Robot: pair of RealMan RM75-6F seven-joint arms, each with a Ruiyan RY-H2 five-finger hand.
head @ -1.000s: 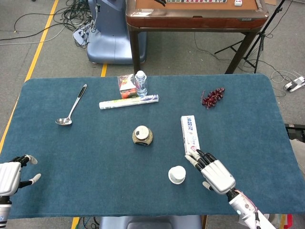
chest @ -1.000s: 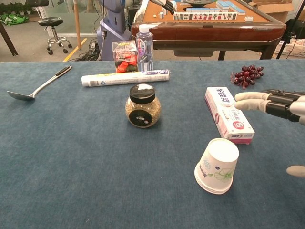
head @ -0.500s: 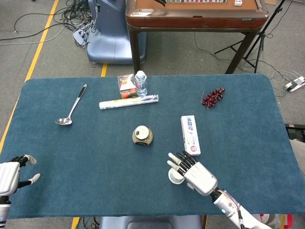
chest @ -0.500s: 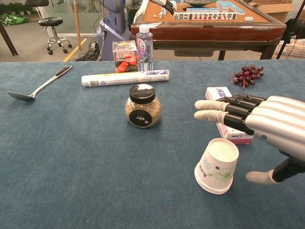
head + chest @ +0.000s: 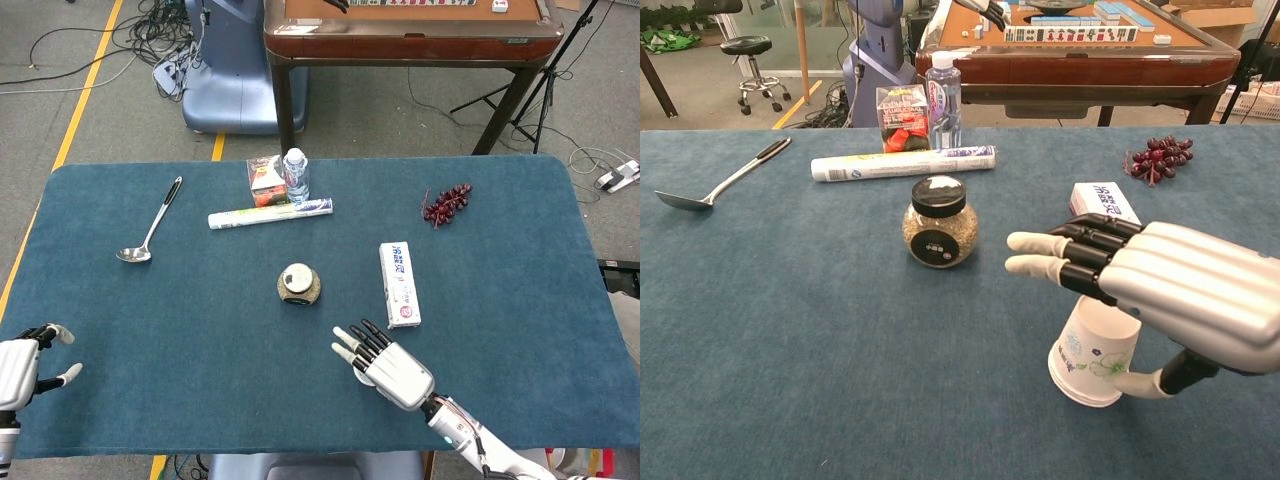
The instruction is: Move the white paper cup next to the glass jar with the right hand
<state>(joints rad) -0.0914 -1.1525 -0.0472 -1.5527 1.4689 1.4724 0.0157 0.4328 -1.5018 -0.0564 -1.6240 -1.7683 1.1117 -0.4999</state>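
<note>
The right robot hand (image 5: pixel 1160 290) is hovering spread wide over the upturned white paper cup (image 5: pixel 1092 352), thumb beside it, readying a grasp.

The table (image 5: pixel 760 330) wears a matt blue cloth with a fine felt-like nap. The white paper cup (image 5: pixel 1095 350) is smooth paper — dull, with a green print. The right hand (image 5: pixel 1160 290) has glossy silver shells, black joints and pale rubbery fingertips (image 5: pixel 1025 243). The glass jar (image 5: pixel 939 225) is clear and shiny under a black lid. At ten o'clock, the ladle (image 5: pixel 720 184) is polished metal.
</note>
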